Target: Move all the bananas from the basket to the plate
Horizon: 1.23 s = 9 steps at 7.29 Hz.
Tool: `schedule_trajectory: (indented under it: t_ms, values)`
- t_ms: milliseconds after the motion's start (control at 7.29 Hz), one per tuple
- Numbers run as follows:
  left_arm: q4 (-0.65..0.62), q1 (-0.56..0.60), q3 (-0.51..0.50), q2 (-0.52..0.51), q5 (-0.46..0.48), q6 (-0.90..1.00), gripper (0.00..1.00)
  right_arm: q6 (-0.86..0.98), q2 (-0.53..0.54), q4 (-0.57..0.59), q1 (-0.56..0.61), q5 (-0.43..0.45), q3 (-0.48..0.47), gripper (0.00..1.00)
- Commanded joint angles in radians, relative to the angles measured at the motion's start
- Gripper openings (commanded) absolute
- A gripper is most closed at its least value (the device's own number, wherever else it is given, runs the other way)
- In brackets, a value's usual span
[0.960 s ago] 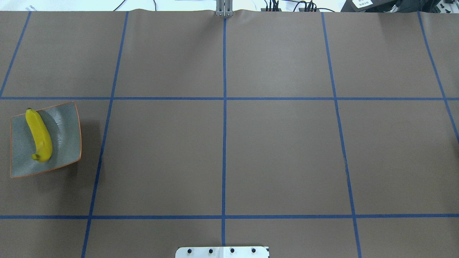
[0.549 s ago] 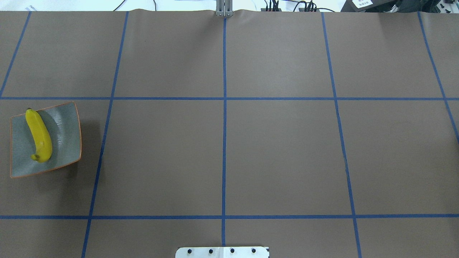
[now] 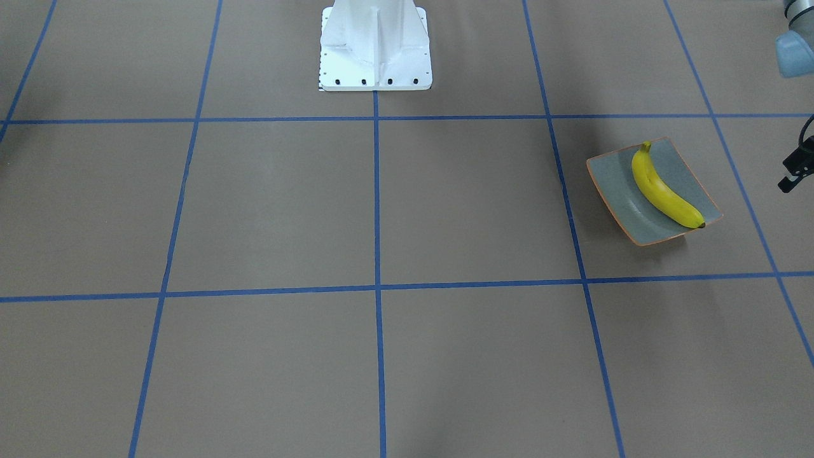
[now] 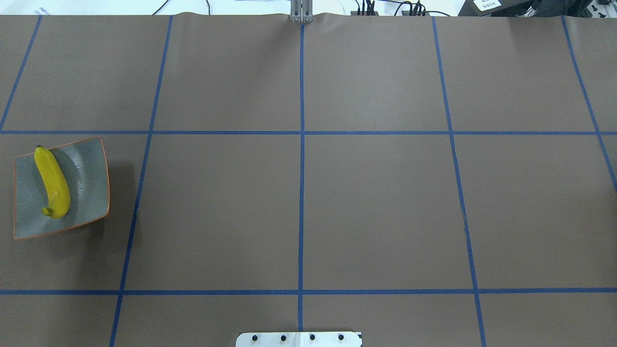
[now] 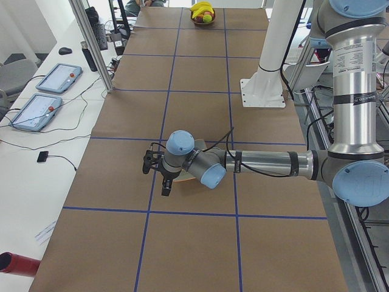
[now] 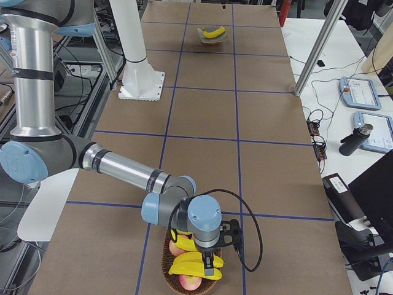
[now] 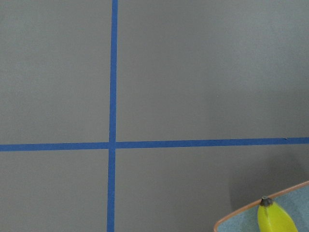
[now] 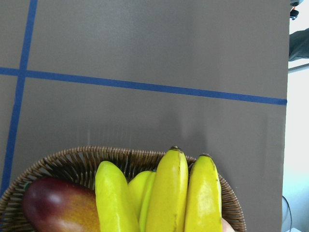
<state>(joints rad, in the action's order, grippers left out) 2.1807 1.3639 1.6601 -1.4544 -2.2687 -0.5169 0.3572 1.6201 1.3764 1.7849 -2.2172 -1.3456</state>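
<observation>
The grey-green plate (image 4: 89,193) with an orange rim sits at the table's left end, also in the front view (image 3: 613,184). One yellow banana (image 4: 53,180) lies on it, also in the front view (image 3: 664,191) and at the left wrist view's bottom edge (image 7: 273,218). Several bananas (image 8: 169,193) lie in a wicker basket (image 8: 72,159) at the right end, also in the right side view (image 6: 190,265). My left gripper (image 5: 157,175) hovers beside the plate. My right gripper (image 6: 207,263) is low over the basket's bananas. Both grippers are open.
A red-yellow fruit (image 8: 50,203) lies in the basket beside the bananas. The robot's white base (image 3: 375,48) stands at the near middle. Blue tape lines cross the brown table cover. Tablets and cables (image 5: 51,91) lie past the far edge.
</observation>
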Motion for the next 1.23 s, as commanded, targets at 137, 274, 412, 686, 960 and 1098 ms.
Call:
schedule_trajectory:
  t_ms: [137, 274, 412, 686, 960, 1098]
  values:
    - [0.001, -0.002, 0.000, -0.001, 0.000, 0.000, 0.99, 0.098, 0.004, 0.007, 0.057, -0.120, 0.098, 1.00]
    - [0.001, -0.002, 0.001, -0.001, 0.000, 0.000, 0.99, 0.101, -0.002, 0.006, 0.064, -0.168, 0.153, 1.00]
    - [0.001, -0.002, 0.000, -0.004, 0.000, 0.000, 0.99, 0.133, 0.000, 0.007, 0.079, -0.173, 0.160, 0.99]
    - [-0.001, -0.002, 0.000, -0.009, 0.001, 0.001, 0.99, 0.140, -0.003, 0.007, 0.094, -0.176, 0.195, 0.97]
    - [-0.001, -0.002, 0.000, -0.009, 0.001, 0.001, 0.99, 0.140, -0.006, 0.004, 0.093, -0.179, 0.218, 0.96]
    - [-0.001, -0.002, 0.000, -0.011, 0.001, 0.003, 0.99, 0.141, -0.009, 0.003, 0.093, -0.179, 0.221, 0.94]
